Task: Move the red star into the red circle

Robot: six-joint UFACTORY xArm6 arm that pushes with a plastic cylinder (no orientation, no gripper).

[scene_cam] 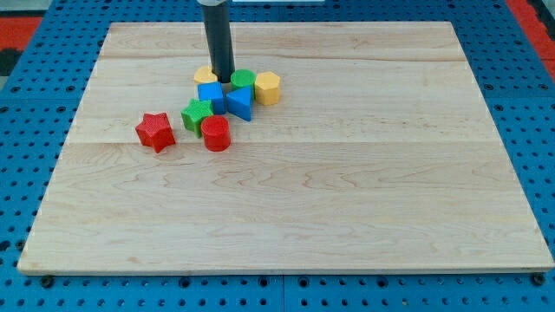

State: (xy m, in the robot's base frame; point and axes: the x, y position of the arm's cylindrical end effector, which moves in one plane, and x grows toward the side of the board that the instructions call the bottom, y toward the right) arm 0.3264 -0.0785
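Red star [155, 131] sits alone at cluster's left edge, small gap from red circle [216, 133] to its right. Green star [197, 113] touching circle's upper left. Blue blocks [227, 99], green [242, 80] and yellow [267, 87] ones packed behind. No claw here, just rod; my tip [224, 81] down among back blocks, beside yellow one [205, 75].

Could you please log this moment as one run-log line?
tip: amid top of cluster | red plastic star block: left, apart | red cylinder block: right of star | contact: none
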